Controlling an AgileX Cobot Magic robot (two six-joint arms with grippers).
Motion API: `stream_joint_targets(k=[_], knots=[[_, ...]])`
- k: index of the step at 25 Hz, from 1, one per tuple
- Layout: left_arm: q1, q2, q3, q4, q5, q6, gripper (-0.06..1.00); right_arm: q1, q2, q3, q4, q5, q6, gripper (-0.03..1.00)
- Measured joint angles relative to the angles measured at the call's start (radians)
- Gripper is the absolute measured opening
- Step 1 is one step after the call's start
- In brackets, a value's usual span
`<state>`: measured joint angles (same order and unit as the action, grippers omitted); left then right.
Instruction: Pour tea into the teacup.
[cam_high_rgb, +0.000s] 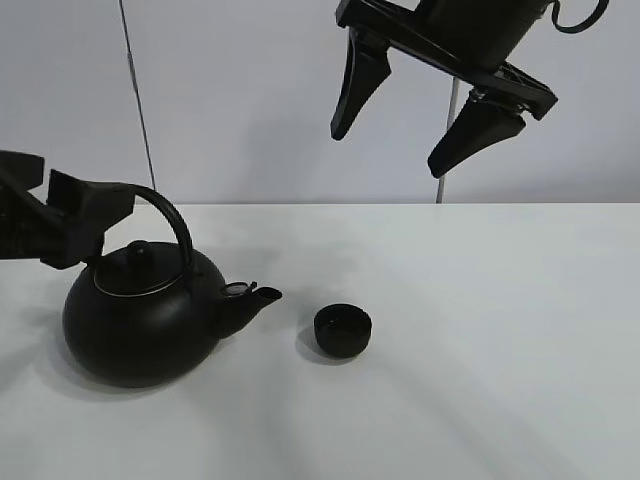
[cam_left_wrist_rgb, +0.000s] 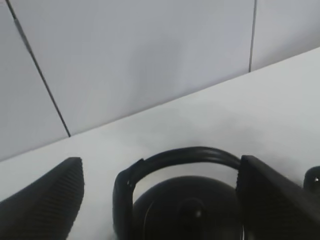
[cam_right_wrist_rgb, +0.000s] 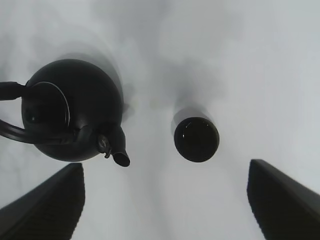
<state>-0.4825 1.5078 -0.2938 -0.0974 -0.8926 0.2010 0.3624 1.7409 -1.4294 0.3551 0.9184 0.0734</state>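
The big black teapot (cam_high_rgb: 140, 320) stands on the white table at the left, its spout pointing right toward the teacup (cam_high_rgb: 342, 330). The teacup is small, matte black and upright, a short gap from the spout. My left gripper (cam_high_rgb: 80, 215) is open at the teapot's arched handle (cam_left_wrist_rgb: 180, 154); in the left wrist view the handle lies between the two fingers, with one finger (cam_left_wrist_rgb: 270, 195) close against it. My right gripper (cam_high_rgb: 388, 150) is open and empty, high above the table. The right wrist view shows the teapot (cam_right_wrist_rgb: 75, 107) and the teacup (cam_right_wrist_rgb: 196, 139) below it.
The white table (cam_high_rgb: 500, 380) ends at a pale panelled wall (cam_high_rgb: 250, 100) behind. Nothing else stands on the table.
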Motion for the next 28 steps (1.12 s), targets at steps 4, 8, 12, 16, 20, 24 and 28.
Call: stream_joint_targets(k=[4,8,12,16,20,24,28], knots=[[0.000,-0.141,-0.125,-0.044,0.491,-0.038,0.60,0.000,0.000,0.000,0.001,0.000,0.000,0.61],[0.003,-0.194,-0.418,-0.044,1.072,-0.049,0.60,0.000,0.000,0.000,0.010,0.000,0.000,0.61],[0.058,-0.157,-0.703,-0.070,1.446,-0.055,0.60,0.000,0.000,0.000,0.015,0.001,-0.008,0.61],[0.149,-0.072,-0.908,-0.146,1.703,-0.060,0.60,0.000,0.000,0.000,0.015,0.002,-0.011,0.61],[0.220,0.024,-1.035,-0.217,1.851,-0.061,0.60,0.000,0.000,0.000,0.016,0.002,-0.011,0.61],[0.240,0.076,-1.077,-0.276,1.903,-0.061,0.60,0.000,0.000,0.000,0.016,0.002,-0.014,0.61],[0.240,0.077,-1.081,-0.292,1.917,-0.061,0.60,0.000,0.000,0.000,0.020,0.002,-0.014,0.61]])
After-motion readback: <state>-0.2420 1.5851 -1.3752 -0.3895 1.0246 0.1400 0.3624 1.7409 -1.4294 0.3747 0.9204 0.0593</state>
